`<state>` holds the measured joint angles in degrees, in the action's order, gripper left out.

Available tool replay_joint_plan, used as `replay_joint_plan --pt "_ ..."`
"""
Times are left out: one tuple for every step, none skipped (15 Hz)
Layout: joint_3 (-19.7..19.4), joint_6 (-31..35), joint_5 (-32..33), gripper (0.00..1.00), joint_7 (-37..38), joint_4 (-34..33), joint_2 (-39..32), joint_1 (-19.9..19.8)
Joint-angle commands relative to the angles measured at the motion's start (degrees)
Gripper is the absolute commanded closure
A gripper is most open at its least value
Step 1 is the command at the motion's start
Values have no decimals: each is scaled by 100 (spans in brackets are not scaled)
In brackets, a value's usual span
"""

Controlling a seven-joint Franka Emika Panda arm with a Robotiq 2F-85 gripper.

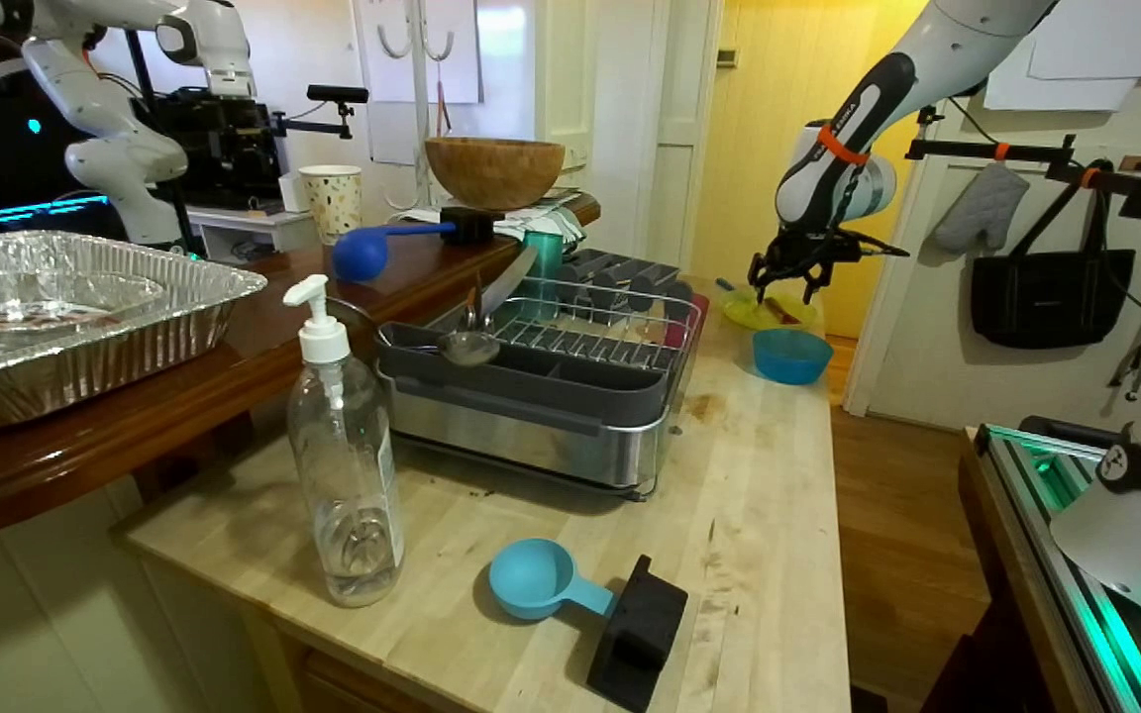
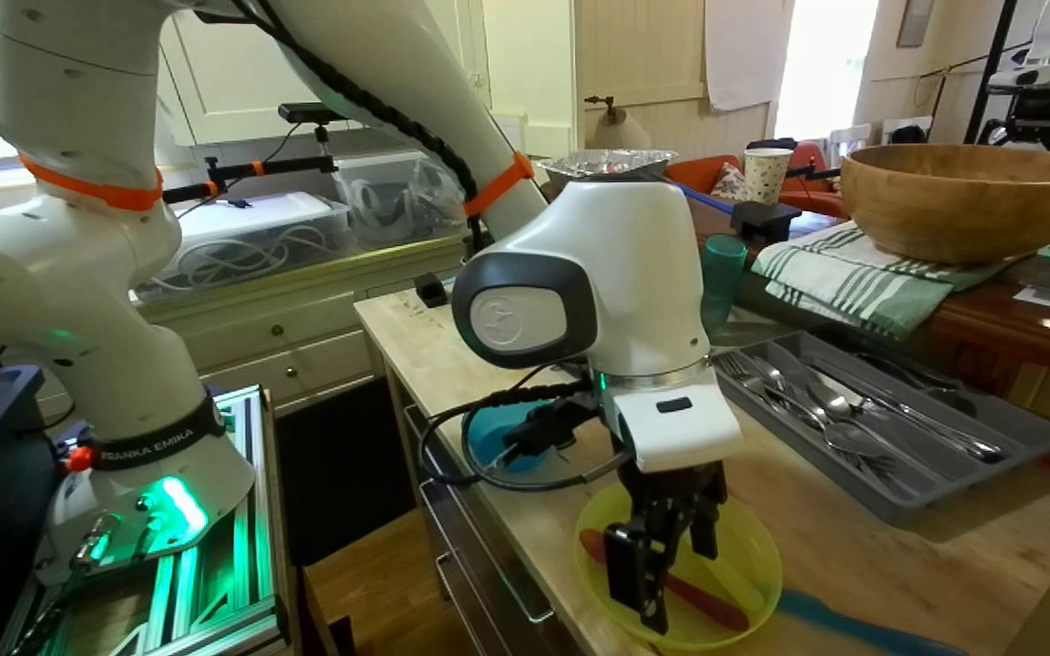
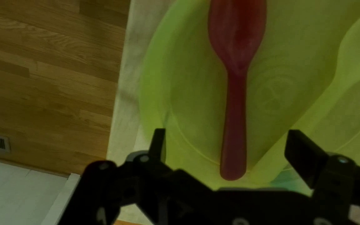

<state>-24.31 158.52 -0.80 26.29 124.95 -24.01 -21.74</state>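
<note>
While the black two-fingered gripper [image 3: 227, 134] has its fingers wide apart and holds nothing, the red plastic spoon [image 3: 234, 109] lies under it, the handle's end between the fingertips in the wrist view with a gap on either side, and the spoon's head at twelve o'clock. How high the fingers hang above it I cannot tell. The spoon rests in a round translucent yellow plastic bowl [image 3: 155, 72], together with a pale yellow plastic spoon [image 3: 319, 107] whose head points to two o'clock; the fingertip at three hides a little of its handle. At nine o'clock runs the edge of the pale wooden counter [image 3: 125, 84].

With the yellow bowl as dial centre in an exterior view, a round blue plastic bowl [image 2: 493, 428] is near at ten o'clock, partly behind a looping black cable [image 2: 511, 398]; a blue plastic utensil [image 2: 862, 624] lies just beside at four; and a grey plastic cutlery tray [image 2: 917, 497] holding metal forks and spoons [image 2: 830, 401] sits at two. Farther off, at one, a large brown wooden bowl [image 2: 953, 219] rests on a green-and-white striped cloth [image 2: 862, 282].

Read from the yellow bowl in an exterior view, a steel dish rack [image 1: 531, 451] stands at eight o'clock, a part-full clear pump bottle [image 1: 358, 485] beyond it, and a light-blue round scoop [image 1: 531, 579] at seven, its handle meeting a black block [image 1: 640, 634].
</note>
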Motion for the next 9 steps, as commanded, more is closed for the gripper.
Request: replay_joint_plan --pt "-6 29 -292 31 -161 -120 -177 74" --pt "-3 26 -308 40 -162 -129 -187 80" --pt "4 27 -329 48 -169 -134 -191 79" --pt "7 28 -345 57 -168 -141 -201 82" --pt "5 34 -353 64 -159 -144 -210 87" --pt "2 37 -355 71 -159 -145 -219 92" --pt "-43 50 -323 79 -109 -149 -243 129" --pt "-47 38 -327 86 -102 -161 -245 131" --pt "-52 32 -328 95 -98 -172 -245 136"
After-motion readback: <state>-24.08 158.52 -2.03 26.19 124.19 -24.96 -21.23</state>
